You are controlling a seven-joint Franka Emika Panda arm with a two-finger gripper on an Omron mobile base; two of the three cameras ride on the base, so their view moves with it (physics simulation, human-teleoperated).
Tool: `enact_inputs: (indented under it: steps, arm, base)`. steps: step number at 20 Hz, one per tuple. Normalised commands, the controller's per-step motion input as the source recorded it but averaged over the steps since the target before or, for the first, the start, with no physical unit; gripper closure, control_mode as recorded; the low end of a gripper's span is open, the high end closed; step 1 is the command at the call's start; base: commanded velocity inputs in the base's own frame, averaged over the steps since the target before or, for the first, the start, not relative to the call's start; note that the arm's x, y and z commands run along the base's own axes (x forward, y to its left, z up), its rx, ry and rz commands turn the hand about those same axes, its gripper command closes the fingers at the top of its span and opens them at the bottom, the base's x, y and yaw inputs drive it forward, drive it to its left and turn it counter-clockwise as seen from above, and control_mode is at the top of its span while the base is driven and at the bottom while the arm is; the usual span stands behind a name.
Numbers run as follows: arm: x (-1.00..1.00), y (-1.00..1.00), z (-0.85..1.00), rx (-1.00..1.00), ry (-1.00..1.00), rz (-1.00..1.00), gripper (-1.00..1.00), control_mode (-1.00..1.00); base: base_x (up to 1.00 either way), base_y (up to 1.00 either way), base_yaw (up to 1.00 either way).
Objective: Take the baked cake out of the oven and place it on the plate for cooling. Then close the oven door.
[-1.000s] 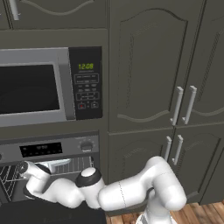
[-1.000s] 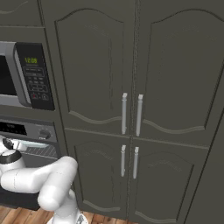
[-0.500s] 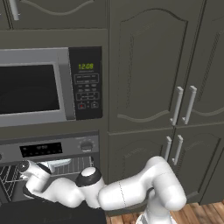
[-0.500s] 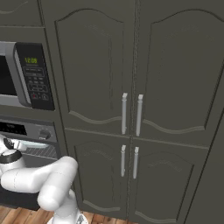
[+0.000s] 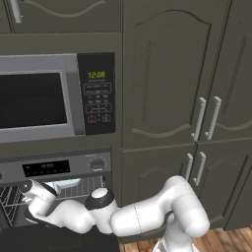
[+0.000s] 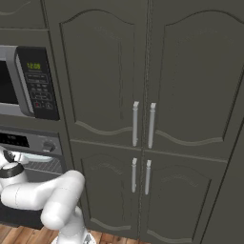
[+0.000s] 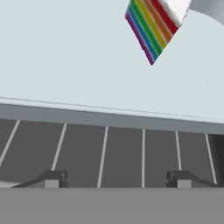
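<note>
Dark grey cabinets w/ silver bar handles (image 6: 143, 125) fill the wall; wood floor (image 6: 19, 235) below. Silver-framed microwave (image 5: 56, 96) sits above the oven (image 5: 59, 168), whose silver control strip carries a knob and black display. Arm reaches low into the oven cavity. Gripper (image 7: 116, 178) close over the wire rack (image 7: 105, 151), jaws spread wide, nothing between them. The baked cake (image 7: 78, 57), a rainbow-layered slice (image 7: 155, 26) on a pale slab, lies on the rack just ahead of the fingertips.
</note>
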Motion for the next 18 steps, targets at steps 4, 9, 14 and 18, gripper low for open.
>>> enact_inputs:
  steps: [4,9,14,18]
  arm:
    - [-0.48,0.09,-0.94,-0.21,-0.03,0.00,-1.00,-1.00]
    - [-0.55,0.10,-0.94,-0.22,-0.04,0.00,-1.00,-1.00]
    - [-0.59,0.10,-0.94,-0.21,-0.06,0.00,-1.00,-1.00]
    - [-0.58,0.09,-0.94,-0.20,-0.05,0.00,-1.00,-1.00]
  base:
    - [0.00,0.00,0.00]
    - [0.00,0.00,0.00]
    - [0.00,0.00,0.00]
    - [0.00,0.00,0.00]
